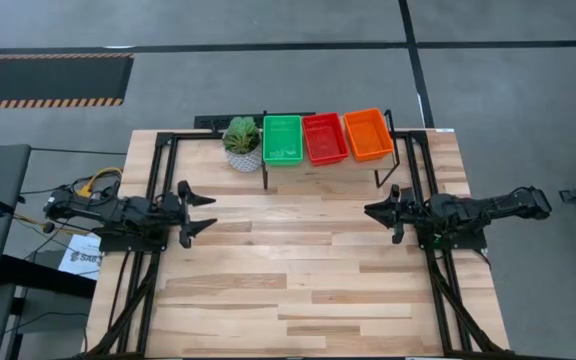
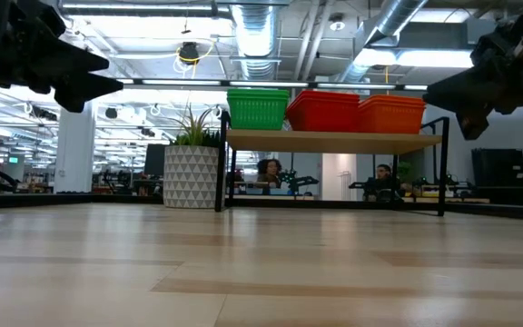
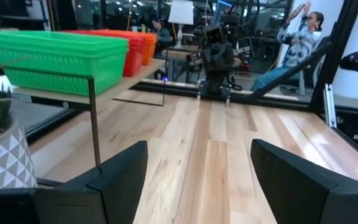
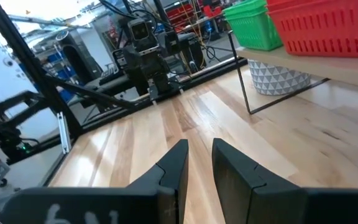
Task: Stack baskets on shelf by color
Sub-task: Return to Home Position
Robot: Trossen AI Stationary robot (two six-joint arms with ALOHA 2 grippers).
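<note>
the shelf (image 2: 334,141), a light wooden board on thin black legs, stood at the far edge of the counter (image 1: 298,280), reaching from about the middle of that edge toward the far right corner. three stacks of mesh-sided plastic baskets sat side by side on it, filling the board from end to end: the green baskets (image 1: 282,140) at the left end, the red baskets (image 1: 324,138) in the middle and the orange baskets (image 1: 368,134) at the right end, each stack touching or all but touching its neighbour. all were rectangular with slightly flared, latticed walls and plain rims, and in the low view the three stacks rose to nearly the same height; how many were nested in each colour could not be counted. a spiky green plant (image 1: 242,143) in a white patterned pot stood on the counter just beside the shelf's green end. the left pincer (image 1: 206,213) hovered over the counter near its left edge, fingers spread wide and holding nothing. the right pincer (image 1: 376,211) hovered near the right edge, facing the left one across the bare boards, its fingers drawn narrow with only a thin gap between them and nothing held. both were well apart from the shelf.
</note>
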